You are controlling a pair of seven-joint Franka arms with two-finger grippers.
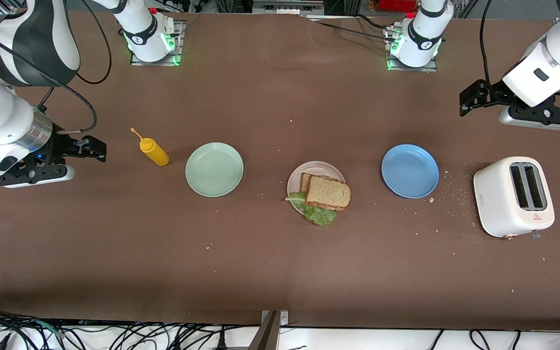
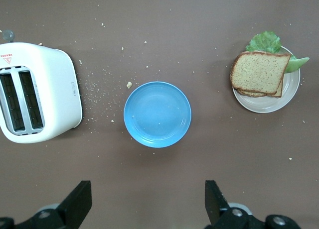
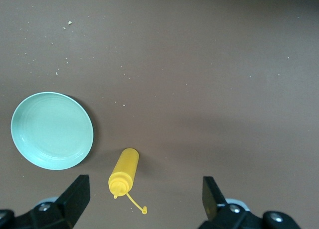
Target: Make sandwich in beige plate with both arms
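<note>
You see the blue plate [image 2: 157, 114] between your spread fingers [image 2: 79, 201], the toaster [image 2: 37, 92] and the sandwich [image 2: 260, 73] on the beige plate [image 2: 269, 102] to its sides.

Three plates sit on the table [image 1: 280, 272]: one mint green plate [image 1: 214, 169], one beige plate [image 1: 297, 181], one blue plate [image 1: 410, 171]. Two bread slices [image 1: 328, 193] and one lettuce leaf [image 1: 315, 212] make one sandwich. One yellow squeeze bottle [image 1: 153, 150]. One white toaster [image 1: 513, 195] with two slots.
</note>
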